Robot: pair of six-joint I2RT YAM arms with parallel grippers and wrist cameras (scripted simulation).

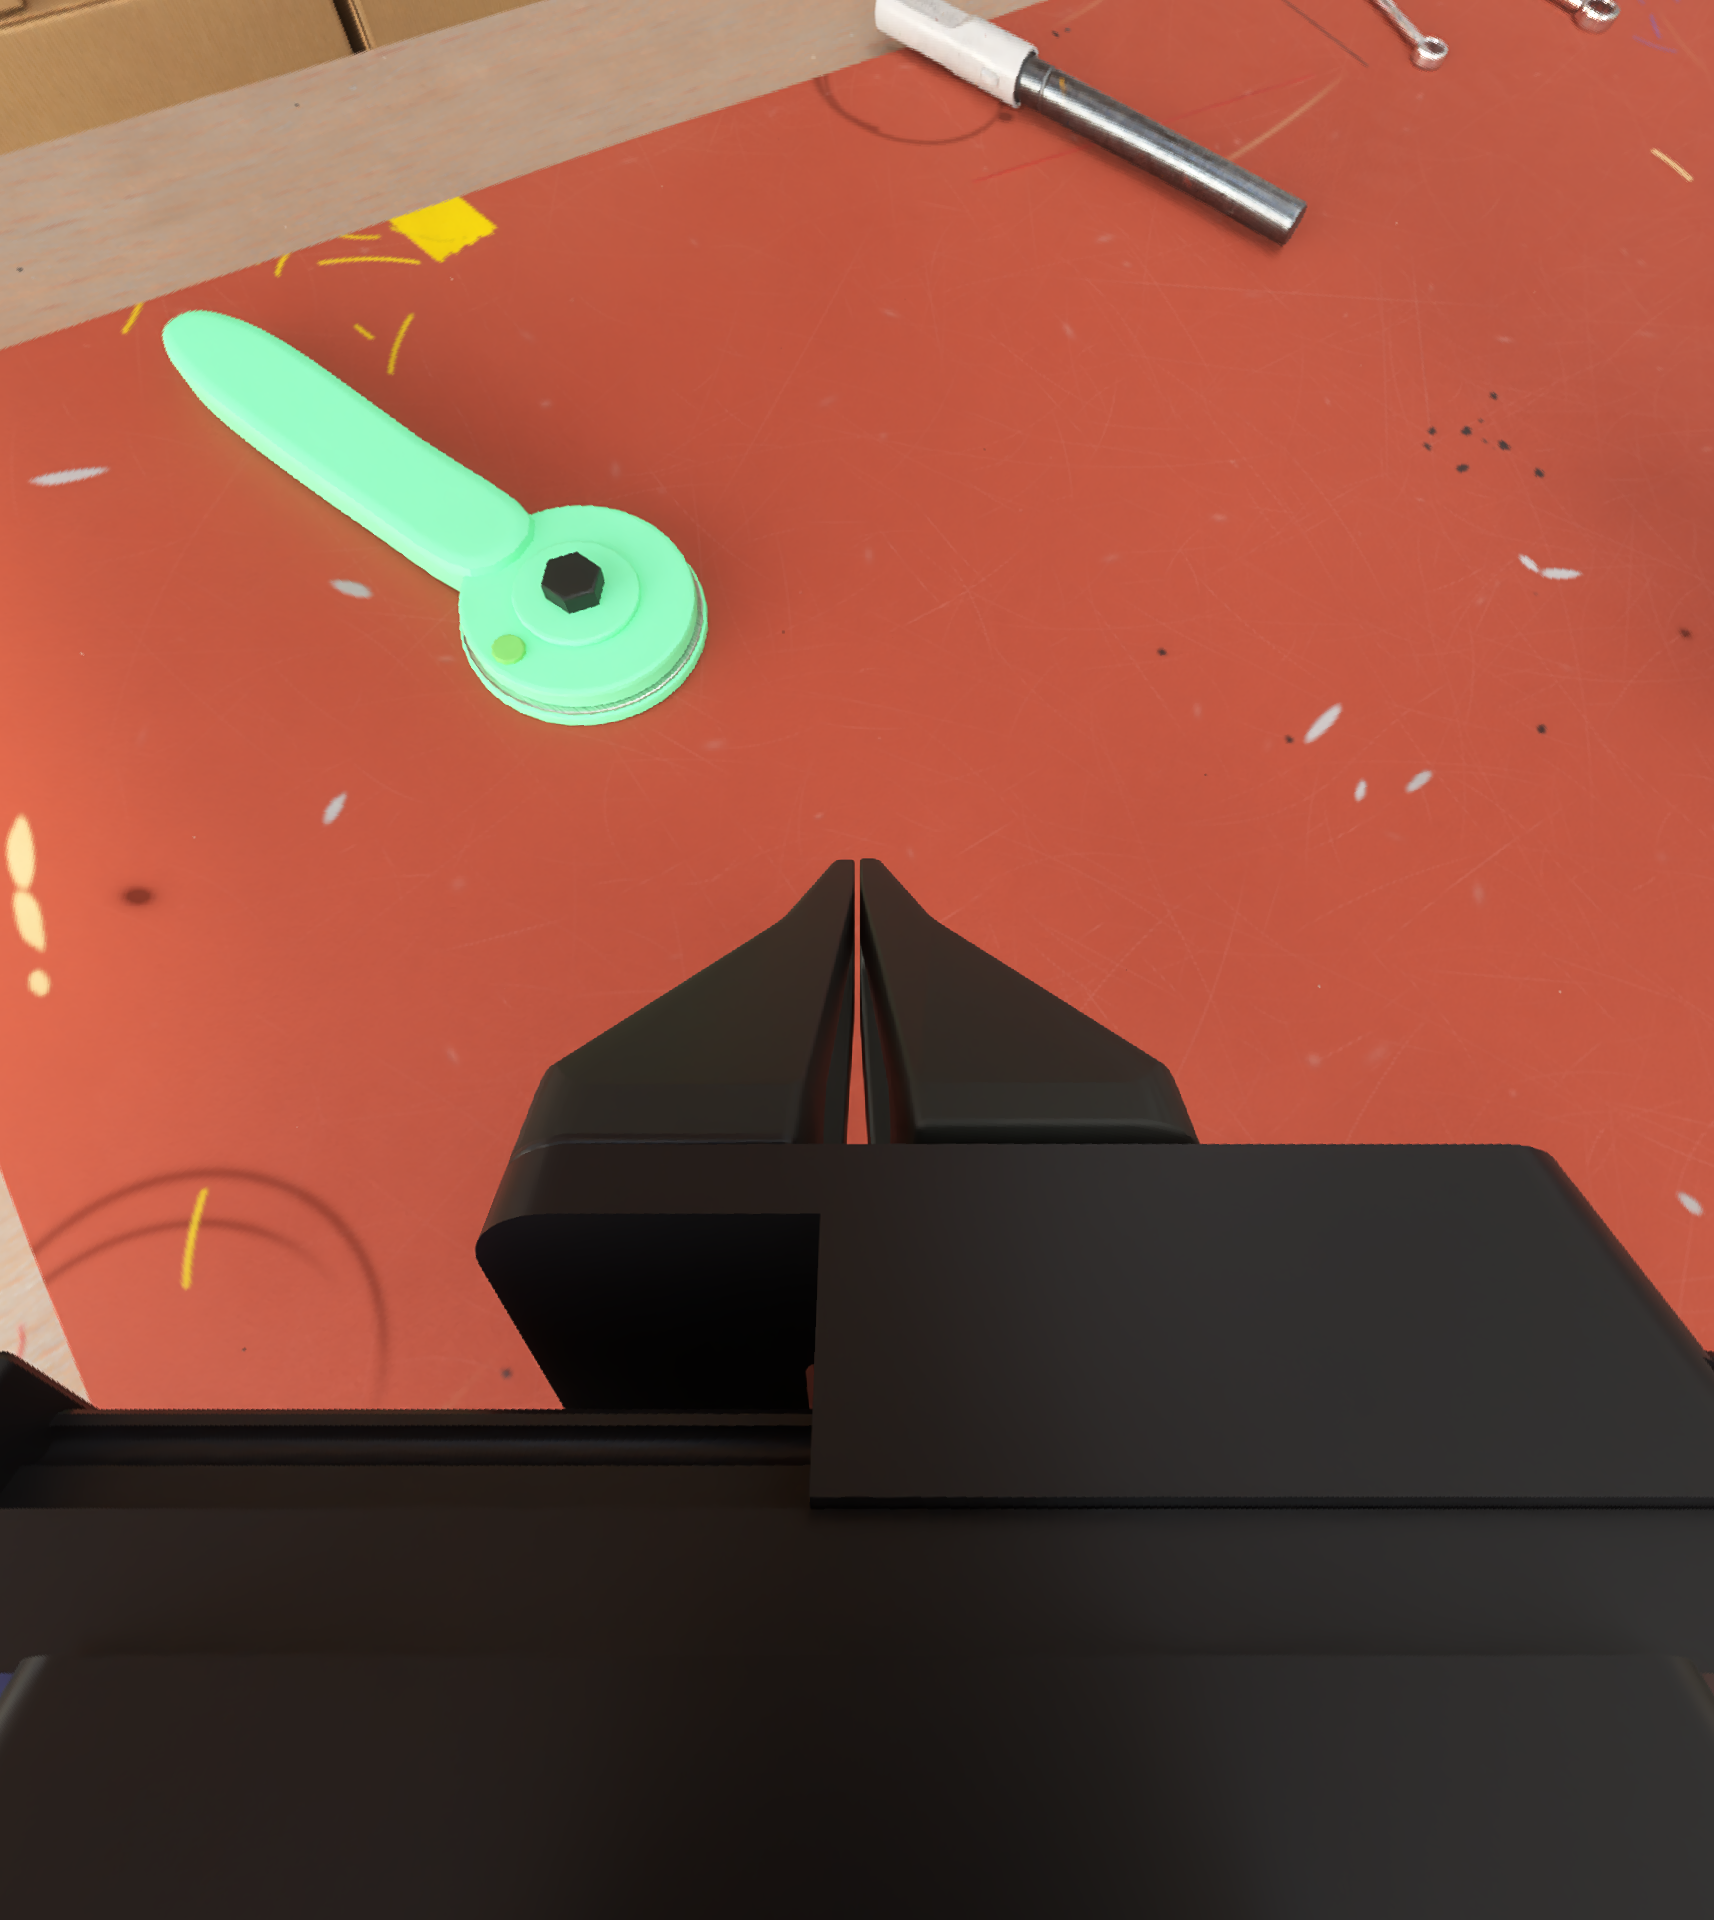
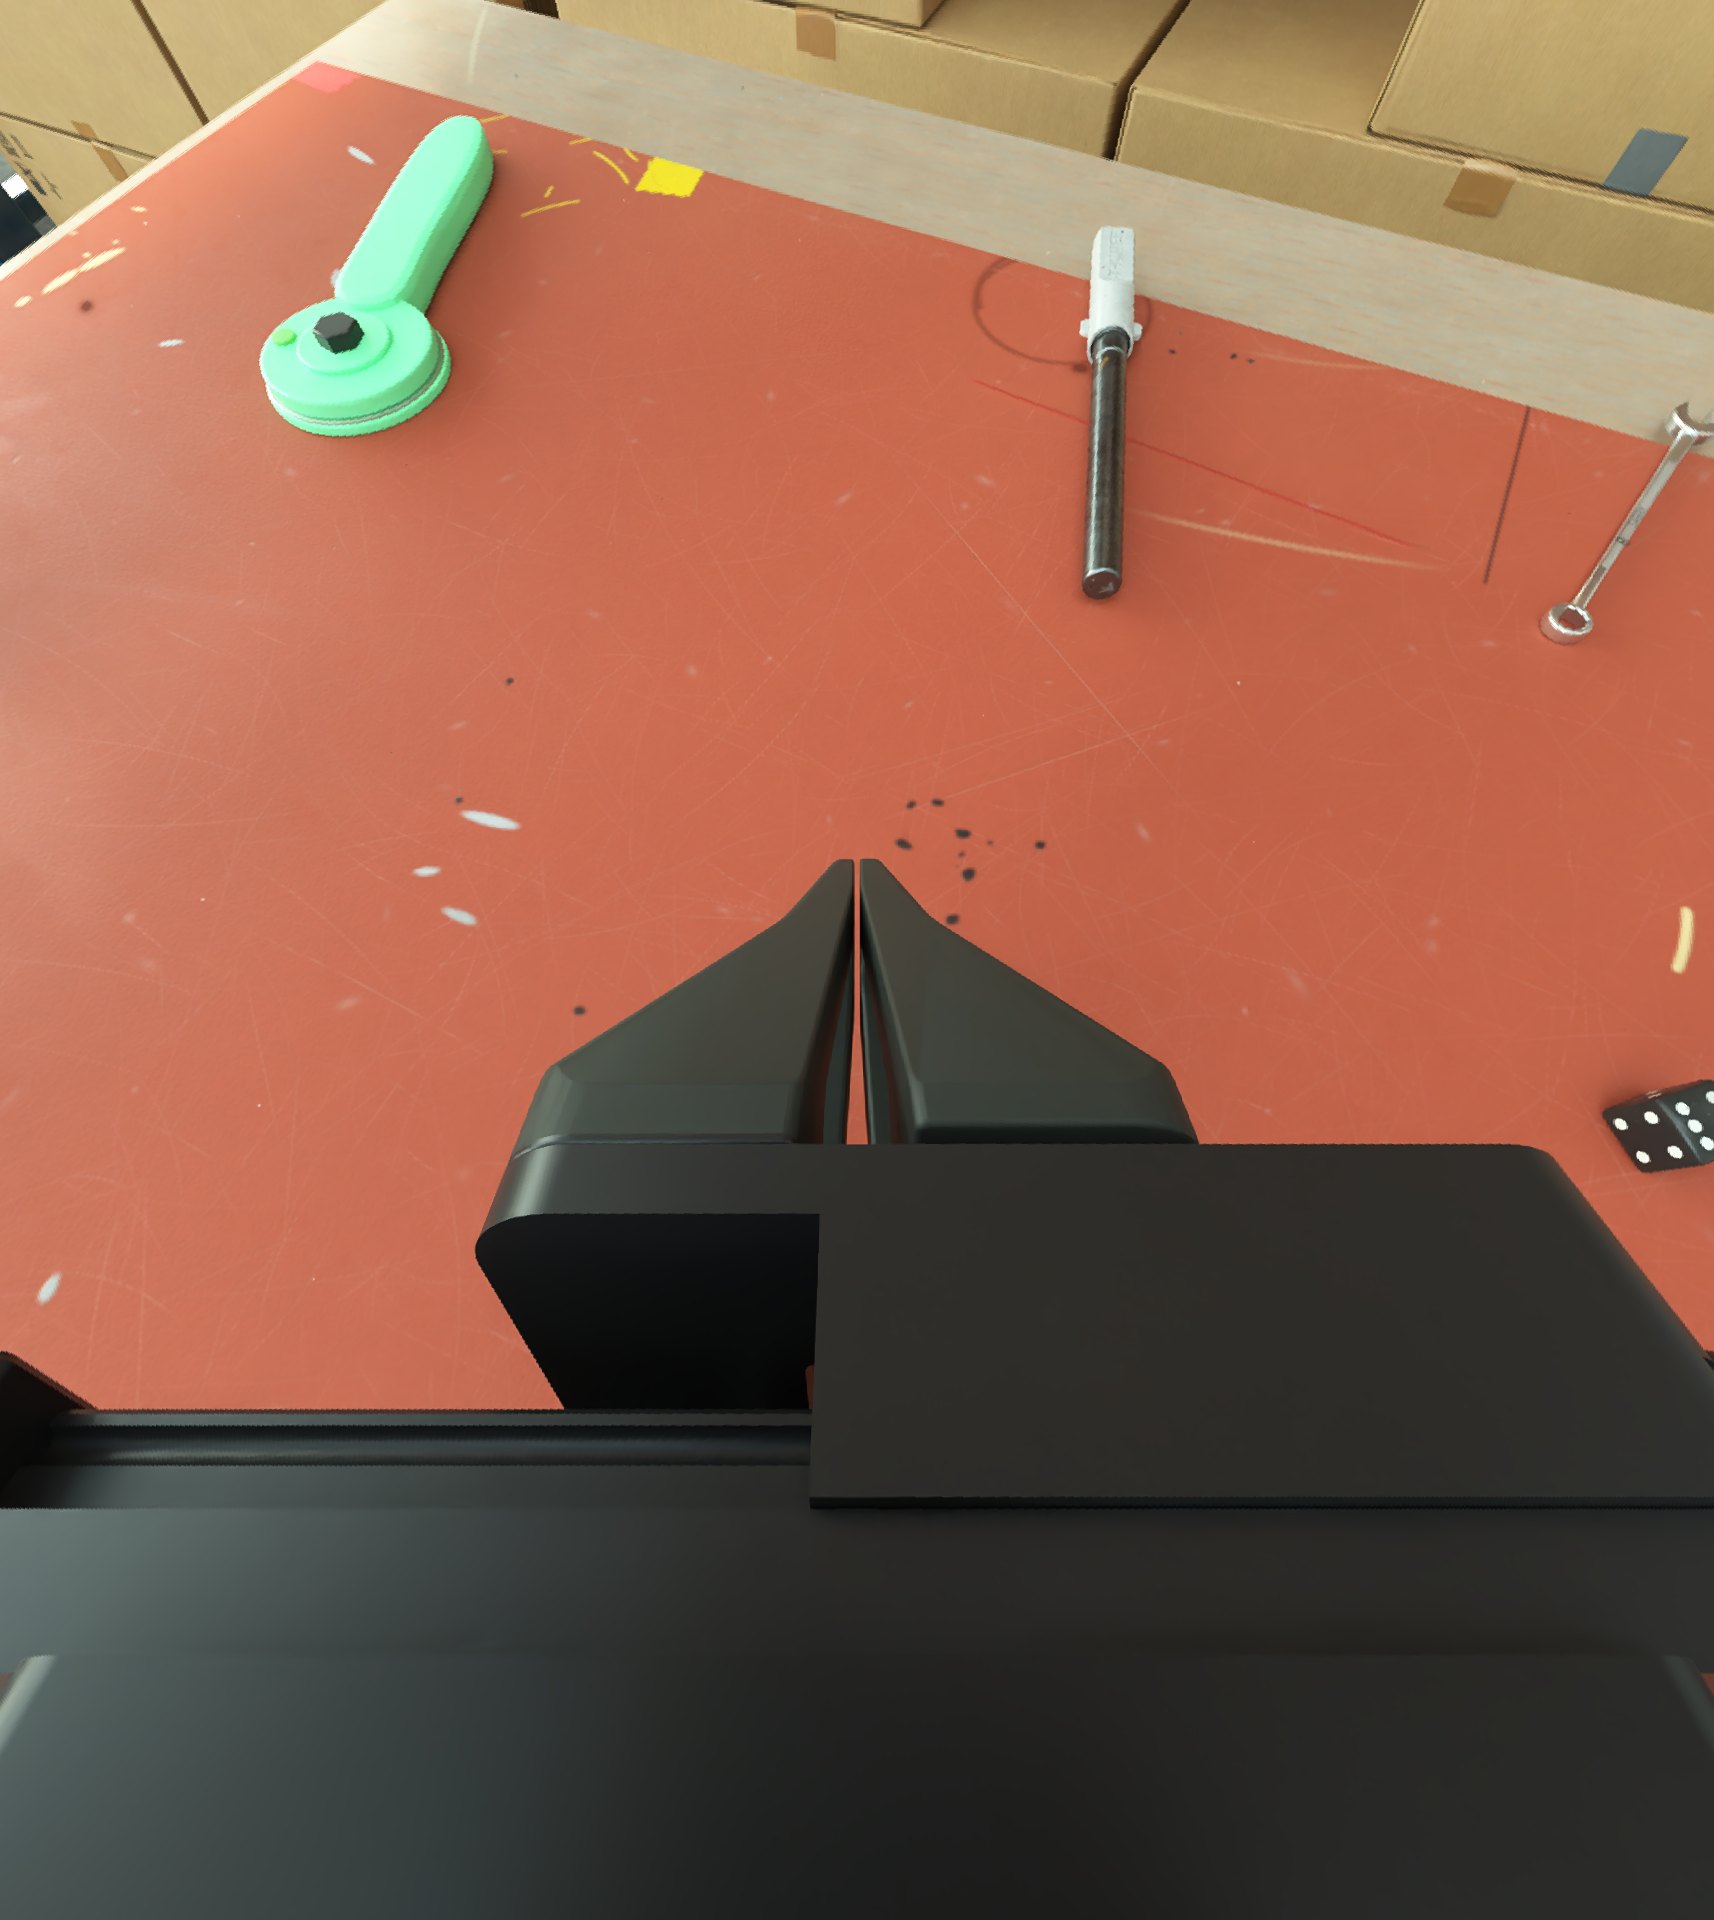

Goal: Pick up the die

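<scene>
Off to my right pincer's [image 2: 856, 862] right, the die [image 2: 1679, 1124] sits untouched on the counter [image 2: 624, 623]. Both pincers are pressed together, left [image 1: 856, 862] too. Next I'd spread the right and swing over.

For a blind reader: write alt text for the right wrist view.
A shut black tool hangs over a red mat, holding nothing. A black die lies to its right; farther off lie a green cutter, a metal rod and a wrench.
</scene>
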